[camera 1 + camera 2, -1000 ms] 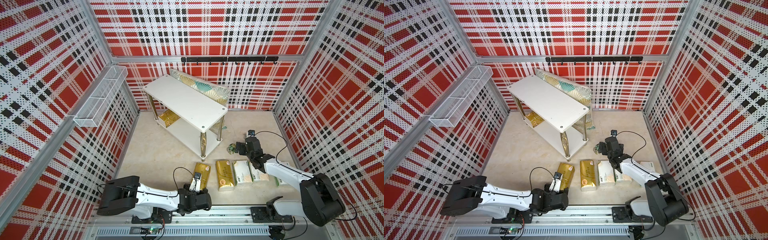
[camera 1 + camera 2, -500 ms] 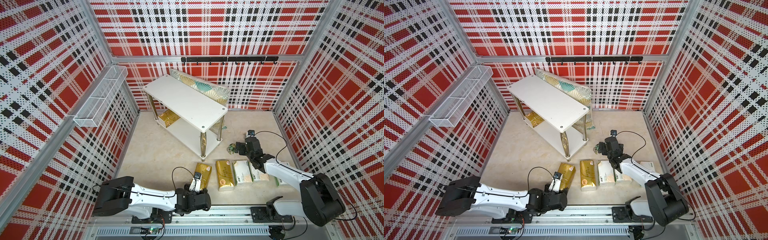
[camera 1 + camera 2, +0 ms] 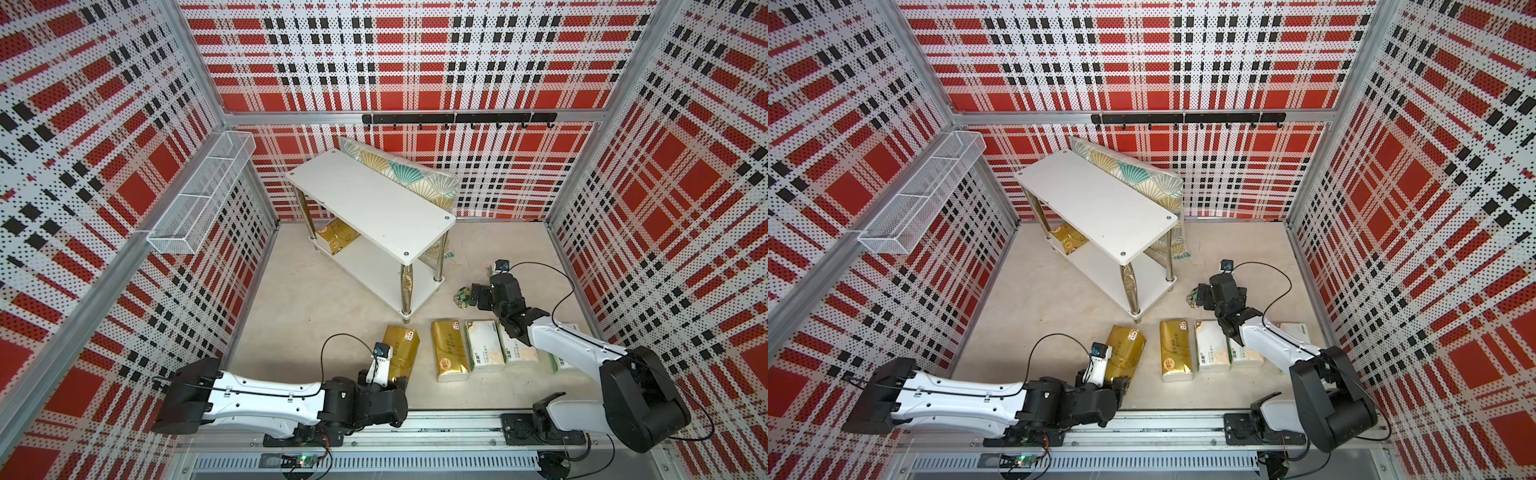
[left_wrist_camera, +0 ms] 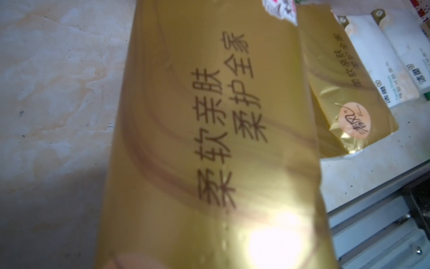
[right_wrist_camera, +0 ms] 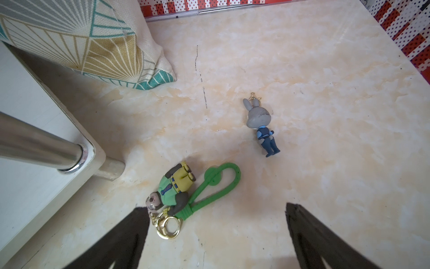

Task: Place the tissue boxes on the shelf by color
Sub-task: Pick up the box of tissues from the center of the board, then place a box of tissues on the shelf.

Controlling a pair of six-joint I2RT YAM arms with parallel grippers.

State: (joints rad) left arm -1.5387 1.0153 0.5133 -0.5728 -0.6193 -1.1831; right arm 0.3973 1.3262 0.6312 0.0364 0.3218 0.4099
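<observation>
On the lower board of the shelf [image 3: 374,208] lies one gold tissue pack [image 3: 337,237]. In front of the shelf, two gold packs [image 3: 449,351] and three white packs [image 3: 484,349] line the bench [image 3: 311,316]. The left gripper [image 3: 397,380] meets the outer gold one, and I cannot tell whether it is clamped. By the shelf's leg the right gripper [image 5: 217,207] gapes wide beside a keychain [image 5: 172,193].

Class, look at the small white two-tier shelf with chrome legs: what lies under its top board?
One shiny gold tissue pack lies on the lower white board, at its far end. The top board hides part of that lower board, so more packs cannot be ruled out.
</observation>
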